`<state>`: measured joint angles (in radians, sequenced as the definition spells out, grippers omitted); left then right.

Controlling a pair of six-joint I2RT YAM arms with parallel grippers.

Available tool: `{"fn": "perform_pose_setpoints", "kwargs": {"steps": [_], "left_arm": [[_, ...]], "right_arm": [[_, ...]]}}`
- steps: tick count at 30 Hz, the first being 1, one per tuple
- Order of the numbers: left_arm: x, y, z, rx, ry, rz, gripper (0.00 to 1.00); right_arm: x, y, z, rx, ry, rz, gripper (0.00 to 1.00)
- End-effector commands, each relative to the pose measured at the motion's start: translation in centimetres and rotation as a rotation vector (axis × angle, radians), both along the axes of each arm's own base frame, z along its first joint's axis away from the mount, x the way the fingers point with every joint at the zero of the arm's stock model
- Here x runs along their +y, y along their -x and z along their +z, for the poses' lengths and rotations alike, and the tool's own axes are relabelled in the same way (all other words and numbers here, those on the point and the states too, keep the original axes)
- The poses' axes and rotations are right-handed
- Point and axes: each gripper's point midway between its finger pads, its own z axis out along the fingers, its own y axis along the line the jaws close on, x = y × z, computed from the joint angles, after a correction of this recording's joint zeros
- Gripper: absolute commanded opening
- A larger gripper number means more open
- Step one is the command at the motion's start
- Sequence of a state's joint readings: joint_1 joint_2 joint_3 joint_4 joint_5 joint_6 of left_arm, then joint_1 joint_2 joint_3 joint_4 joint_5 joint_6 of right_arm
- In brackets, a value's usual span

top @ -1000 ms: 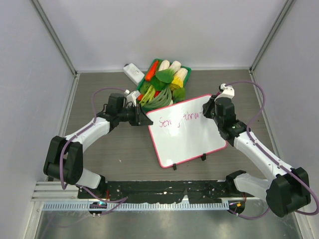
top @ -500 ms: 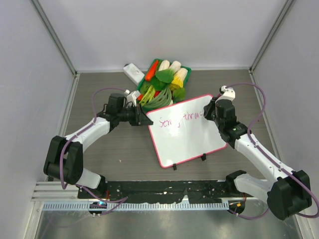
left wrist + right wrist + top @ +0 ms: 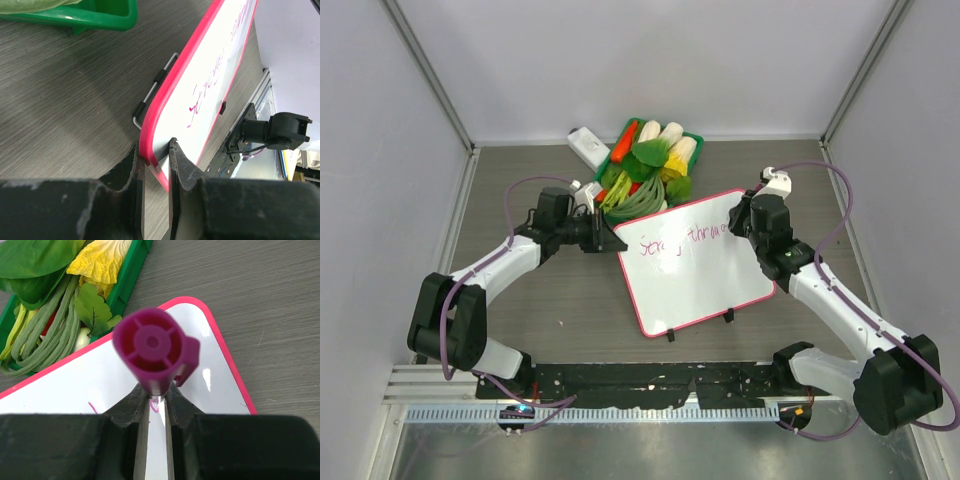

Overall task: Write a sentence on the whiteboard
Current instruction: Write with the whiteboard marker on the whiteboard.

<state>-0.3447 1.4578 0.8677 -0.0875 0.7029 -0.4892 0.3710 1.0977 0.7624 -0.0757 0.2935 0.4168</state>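
Added a stroke or two to the first line of the sentence within the last second, with the right gripper nudged slightly toward 3 o'clock and back. Judged the writing well under way: first line nearing its end, no second line visible yet.

Left the whiteboard where it was, askew at table centre, just at 6 o'clock of the basket. Kept the left gripper almost closed, pinching the board's pink rim at its 9 o'clock corner to steady it. Held the marker tight between the right gripper's narrow jaws, above the board's 1 o'clock corner.

Could not see the tip: hidden behind the marker's butt end in the right wrist view and under the arm from above, so contact with the board was uncertain. Could not read the newest letters, too small and partly covered. Lost the board's far end beyond the frame edge in the left wrist view.
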Motion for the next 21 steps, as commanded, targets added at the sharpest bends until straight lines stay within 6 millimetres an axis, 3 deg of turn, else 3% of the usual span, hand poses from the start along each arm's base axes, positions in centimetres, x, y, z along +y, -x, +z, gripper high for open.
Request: {"fn": "perform_pose_setpoints", "kwargs": {"steps": [1,21], "left_arm": [[1.5,-1.1,-2.9,-0.075,-0.169,0.022,0.00],[1.5,-1.1,-2.8,-0.078,-0.169,0.022,0.00]], "right_arm": [[-0.3,-0.9,2.3,-0.067,-0.003,-0.022,0.01],[-0.5,2.3,-1.1,0.024,0.005,0.030,0.01]]}}
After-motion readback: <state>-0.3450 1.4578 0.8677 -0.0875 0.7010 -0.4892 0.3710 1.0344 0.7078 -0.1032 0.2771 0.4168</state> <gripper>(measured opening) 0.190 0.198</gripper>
